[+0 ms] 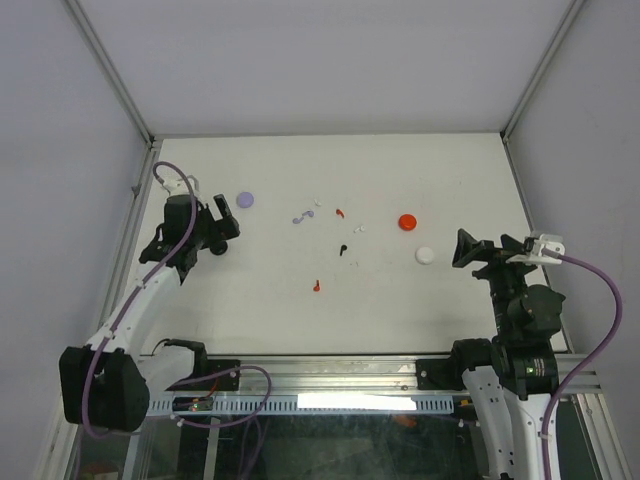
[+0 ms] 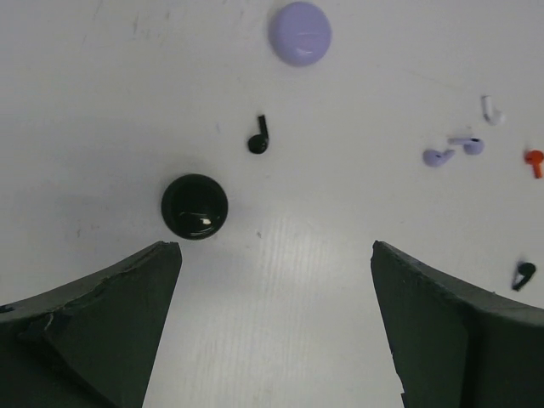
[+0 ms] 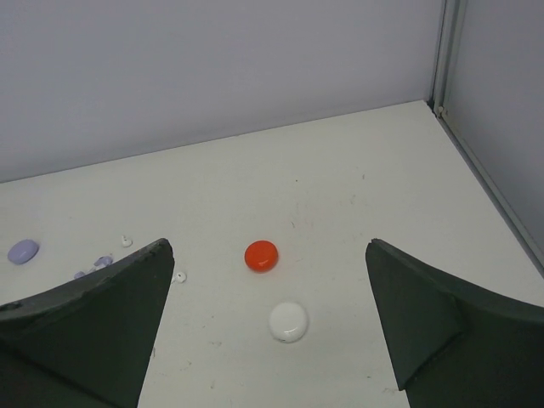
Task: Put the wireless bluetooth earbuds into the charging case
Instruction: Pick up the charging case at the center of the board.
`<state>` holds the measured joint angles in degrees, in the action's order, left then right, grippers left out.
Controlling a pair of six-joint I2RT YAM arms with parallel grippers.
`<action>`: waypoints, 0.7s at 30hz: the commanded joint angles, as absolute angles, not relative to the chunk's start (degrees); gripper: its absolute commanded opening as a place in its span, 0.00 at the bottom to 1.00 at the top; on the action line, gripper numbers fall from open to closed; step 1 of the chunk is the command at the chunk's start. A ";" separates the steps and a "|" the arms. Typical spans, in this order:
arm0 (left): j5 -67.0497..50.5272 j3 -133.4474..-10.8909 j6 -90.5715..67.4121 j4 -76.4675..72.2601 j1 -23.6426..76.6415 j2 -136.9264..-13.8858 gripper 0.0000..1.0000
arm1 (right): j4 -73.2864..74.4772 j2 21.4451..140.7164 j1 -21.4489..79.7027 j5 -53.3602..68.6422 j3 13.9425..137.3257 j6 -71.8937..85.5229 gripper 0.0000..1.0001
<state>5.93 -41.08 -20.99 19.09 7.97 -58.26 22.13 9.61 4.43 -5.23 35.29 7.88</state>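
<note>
My left gripper (image 1: 220, 222) is open and empty at the table's left; in the left wrist view (image 2: 274, 248) a round black case (image 2: 195, 206) lies just ahead of its left finger, with a black earbud (image 2: 258, 140) and a lavender case (image 2: 299, 32) beyond. Lavender earbuds (image 2: 455, 150), a white earbud (image 2: 492, 112), a red earbud (image 2: 534, 159) and another black earbud (image 2: 524, 274) lie to the right. My right gripper (image 1: 487, 250) is open and empty; its wrist view (image 3: 269, 245) shows the white case (image 3: 289, 321) and red case (image 3: 261, 255) ahead.
From above, the lavender case (image 1: 246, 200), red case (image 1: 406, 222) and white case (image 1: 425, 255) are closed. Loose earbuds lie mid-table: lavender (image 1: 300, 216), red (image 1: 340, 212), white (image 1: 360, 228), black (image 1: 343, 248), and red (image 1: 316, 286). Grey walls and metal frame posts surround the table.
</note>
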 commanded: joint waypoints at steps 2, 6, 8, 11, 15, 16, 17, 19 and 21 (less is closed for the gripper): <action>4.63 -47.37 -18.11 24.92 4.01 -66.99 0.99 | 19.12 8.34 5.71 -5.88 35.07 7.84 0.99; 6.59 -50.51 -14.87 28.41 3.91 -73.70 0.99 | 18.89 7.94 6.13 -6.28 34.82 7.73 0.99; 7.51 -51.55 -13.32 29.62 3.94 -76.42 0.99 | 18.75 7.70 6.30 -6.45 34.71 7.69 0.99; 7.75 -52.34 -11.66 30.01 3.88 -79.96 0.99 | 18.46 7.48 6.81 -6.55 34.56 7.73 0.99; 9.20 -53.69 -10.20 30.24 3.90 -86.15 0.96 | 18.37 7.47 7.38 -6.46 34.46 7.65 0.99; 9.62 -54.12 -9.81 30.26 3.95 -87.24 0.95 | 18.35 7.51 7.38 -6.43 34.47 7.65 0.99; 9.48 -54.86 -9.20 30.26 3.90 -88.46 0.94 | 18.36 7.49 7.44 -6.42 34.43 7.65 0.99; 8.48 -56.81 -7.92 30.63 3.93 -91.13 0.92 | 18.28 7.26 7.52 -6.46 34.41 7.65 0.99; 7.55 -58.35 -7.28 31.23 3.94 -93.59 0.88 | 18.23 7.10 7.47 -6.63 34.37 7.65 0.99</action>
<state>7.64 -53.47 -10.92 31.09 4.05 -90.94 21.93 8.05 7.14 -5.76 34.02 7.86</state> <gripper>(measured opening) 0.911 0.991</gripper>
